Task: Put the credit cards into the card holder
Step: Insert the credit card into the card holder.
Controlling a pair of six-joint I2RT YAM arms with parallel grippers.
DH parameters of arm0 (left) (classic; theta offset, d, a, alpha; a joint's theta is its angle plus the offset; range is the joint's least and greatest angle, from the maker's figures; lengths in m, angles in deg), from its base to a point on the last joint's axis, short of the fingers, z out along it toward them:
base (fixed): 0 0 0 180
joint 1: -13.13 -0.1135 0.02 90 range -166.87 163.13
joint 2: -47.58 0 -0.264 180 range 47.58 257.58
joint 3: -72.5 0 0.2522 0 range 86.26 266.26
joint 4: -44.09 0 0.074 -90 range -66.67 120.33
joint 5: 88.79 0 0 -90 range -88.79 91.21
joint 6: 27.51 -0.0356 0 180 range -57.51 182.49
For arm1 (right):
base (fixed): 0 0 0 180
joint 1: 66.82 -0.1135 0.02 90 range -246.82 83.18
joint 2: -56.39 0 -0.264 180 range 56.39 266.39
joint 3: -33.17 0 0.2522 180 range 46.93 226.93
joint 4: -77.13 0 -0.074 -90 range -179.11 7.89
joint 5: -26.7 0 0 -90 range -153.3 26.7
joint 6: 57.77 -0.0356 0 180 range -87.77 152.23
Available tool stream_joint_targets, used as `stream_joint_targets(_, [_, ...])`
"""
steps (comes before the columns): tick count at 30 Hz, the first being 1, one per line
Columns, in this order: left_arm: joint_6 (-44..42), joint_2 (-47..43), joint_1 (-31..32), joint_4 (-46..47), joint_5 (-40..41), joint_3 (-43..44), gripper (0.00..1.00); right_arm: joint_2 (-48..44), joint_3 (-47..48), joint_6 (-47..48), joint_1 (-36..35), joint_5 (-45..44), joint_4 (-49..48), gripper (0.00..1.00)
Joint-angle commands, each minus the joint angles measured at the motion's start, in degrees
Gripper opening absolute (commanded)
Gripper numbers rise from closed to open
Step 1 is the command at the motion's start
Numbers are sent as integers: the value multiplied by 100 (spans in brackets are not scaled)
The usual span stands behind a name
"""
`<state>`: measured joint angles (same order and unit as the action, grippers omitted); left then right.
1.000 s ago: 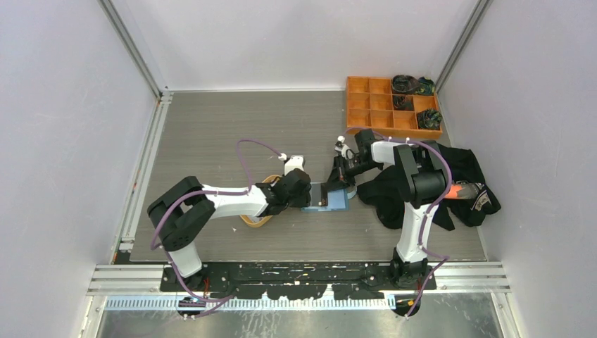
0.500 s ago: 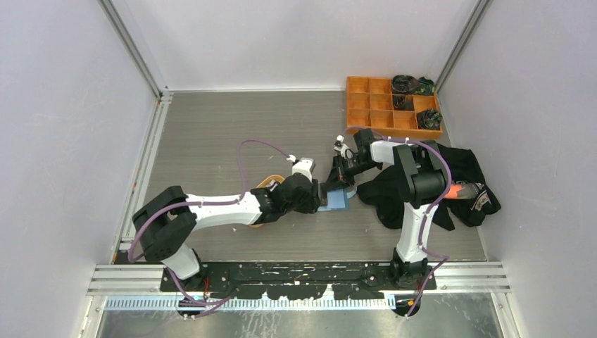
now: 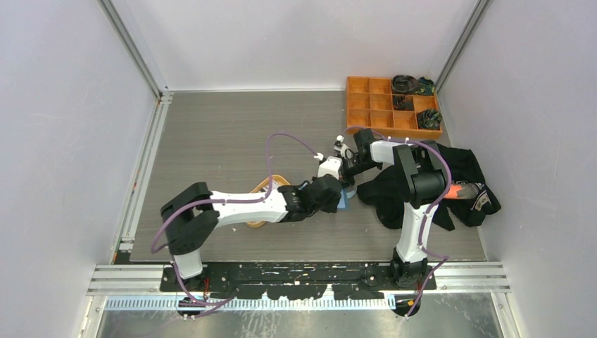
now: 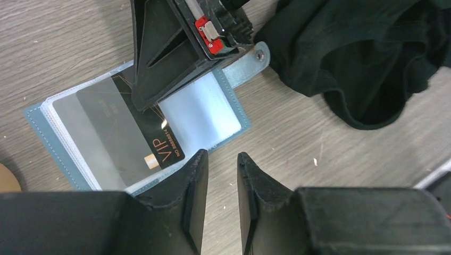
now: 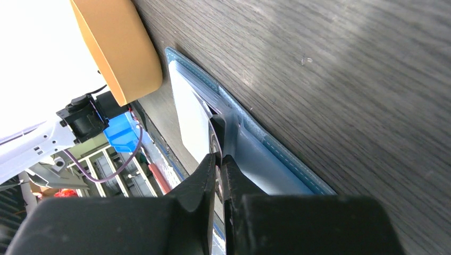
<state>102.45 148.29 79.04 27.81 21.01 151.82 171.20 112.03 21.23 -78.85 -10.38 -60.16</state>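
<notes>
On my feed the holder (image 4: pixel 213 109) lies open and flat on the table (image 3: pixel 211 134), right of centre and somewhat toward the near edge. Its snap tab (image 4: pixel 259 53) points at the black cloth (image 4: pixel 361 48), which is heaped along the right edge; tab and cloth look just apart.

A dark card (image 4: pixel 159 141) marked VIP sits partway in a clear pocket on the holder's left page. Most of it looks grey under the plastic, and a black strip along one side is bare.

My right gripper (image 5: pixel 219 158) comes down on the holder from the far side. Its fingers are all but closed, and as far as I can make out they pinch a thin clear leaf by the card's edge. A dark sliver shows at the tips, and I cannot tell whether it is the card itself.

My left gripper (image 4: pixel 222 156) hangs over the holder's near edge, just beside the card's bare end. Its fingers stand a narrow gap apart with only bare table between them, holding nothing.

The orange tray (image 3: pixel 262 187) is left of the holder, mostly under my left arm. The orange box (image 3: pixel 394 132) sits in the far right corner with dark items in a few compartments.
</notes>
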Motion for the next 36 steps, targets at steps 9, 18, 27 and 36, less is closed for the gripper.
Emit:
stream_joint_targets(9, [-85, 1262, 60, -1436, 509, 1568, 22, 72, 161, 107, -32, -300, -21, 13])
stream_joint_targets(18, [-111, 1864, 30, -2204, 797, 2370, 26, 100, 168, 114, -36, -300, -7, 13])
stream_joint_targets(27, [31, 1833, -210, -2060, 510, 2128, 32, 116, 194, 167, -34, -336, 59, 15])
stream_joint_targets(36, [117, 1713, -322, -1976, 425, 1941, 36, 75, 242, 235, -36, -353, 140, 23])
